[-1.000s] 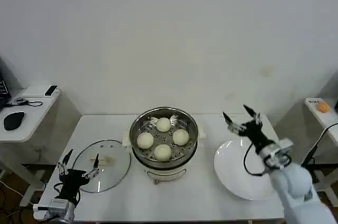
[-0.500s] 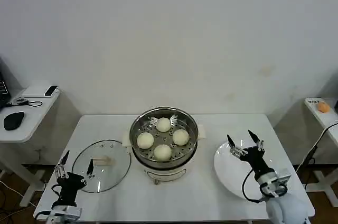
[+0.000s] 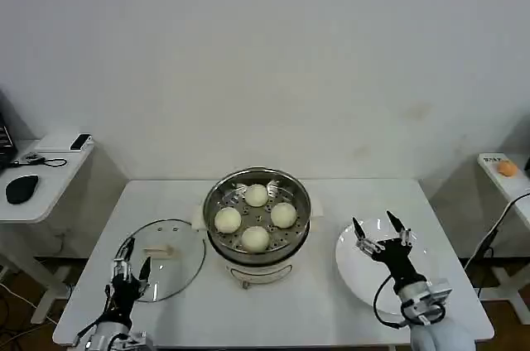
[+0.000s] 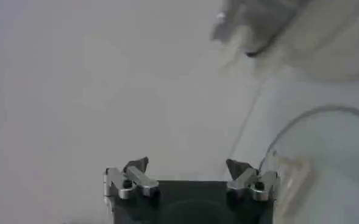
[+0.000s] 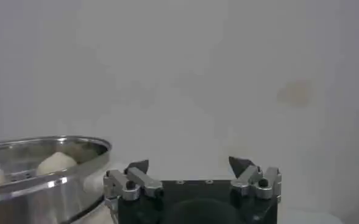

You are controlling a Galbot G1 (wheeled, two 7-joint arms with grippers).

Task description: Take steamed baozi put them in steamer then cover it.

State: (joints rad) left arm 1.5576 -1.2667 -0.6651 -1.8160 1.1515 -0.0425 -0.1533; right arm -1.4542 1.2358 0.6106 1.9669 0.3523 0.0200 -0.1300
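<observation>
Head view: four baozi [image 3: 255, 216] in one steamer [image 3: 257, 186]; one cover [image 3: 161, 258] beside.

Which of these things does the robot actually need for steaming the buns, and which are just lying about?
Needed:
- baozi, all four in the steamer
- steamer
- cover, lying on the table left of the steamer
- left gripper, open, at the cover's edge
- right gripper, open, above the plate

Lying about:
- plate, bare
- mouse and phone on the side desk
- orange thing at far right

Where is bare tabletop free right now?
Free: the strip between the steamer and the white plate, and the back corners. Crowded: front left, the glass lid under the left tool.
</observation>
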